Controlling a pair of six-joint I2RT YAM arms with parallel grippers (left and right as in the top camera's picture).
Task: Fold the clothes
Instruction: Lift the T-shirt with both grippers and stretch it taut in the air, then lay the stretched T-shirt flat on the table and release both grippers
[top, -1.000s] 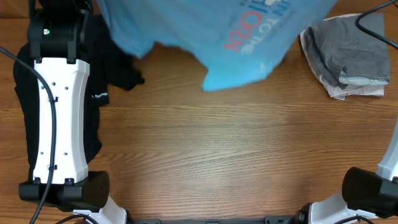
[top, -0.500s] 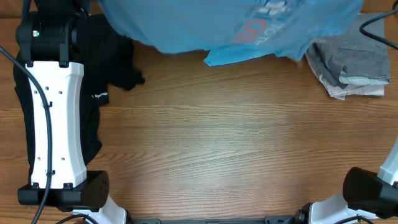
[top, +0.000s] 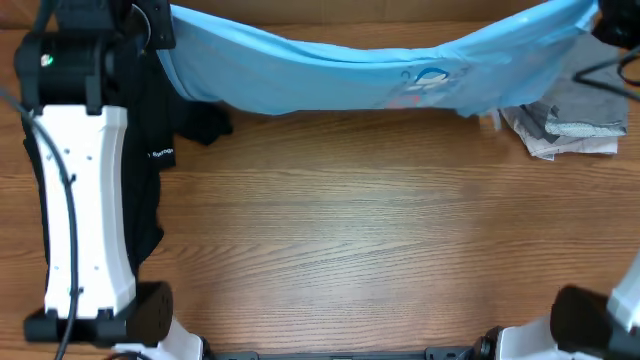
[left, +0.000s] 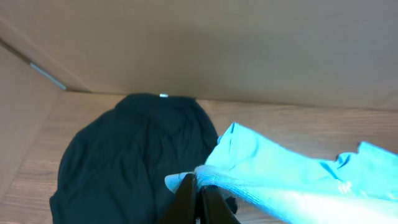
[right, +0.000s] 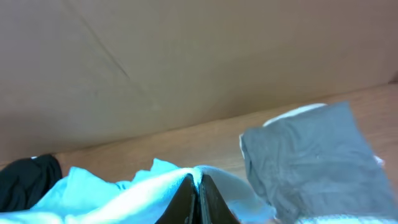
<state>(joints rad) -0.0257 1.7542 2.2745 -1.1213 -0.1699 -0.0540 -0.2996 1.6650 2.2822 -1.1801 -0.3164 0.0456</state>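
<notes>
The light blue T-shirt (top: 330, 75) hangs stretched in a long band across the far side of the table, its print bunched near the middle right. My left gripper (left: 194, 177) is shut on its left end (left: 280, 180), seen at the far left in the overhead view (top: 158, 25). At the other end my right gripper (right: 196, 178) is shut on the shirt (right: 112, 193), at the far right corner (top: 608, 20). The black shirt (top: 150, 150) lies crumpled under the left arm, its small white logo showing; it also shows in the left wrist view (left: 130, 149).
A folded grey garment (top: 570, 115) lies at the far right, just below the blue shirt's right end, and shows in the right wrist view (right: 311, 155). A cardboard wall (left: 217, 43) stands behind the table. Bare wooden tabletop (top: 380, 230) spans the middle and front.
The blue shirt, a loose sagging sheet before, is now held lower, with its top edge in view. Both grippers have moved down toward the table.
</notes>
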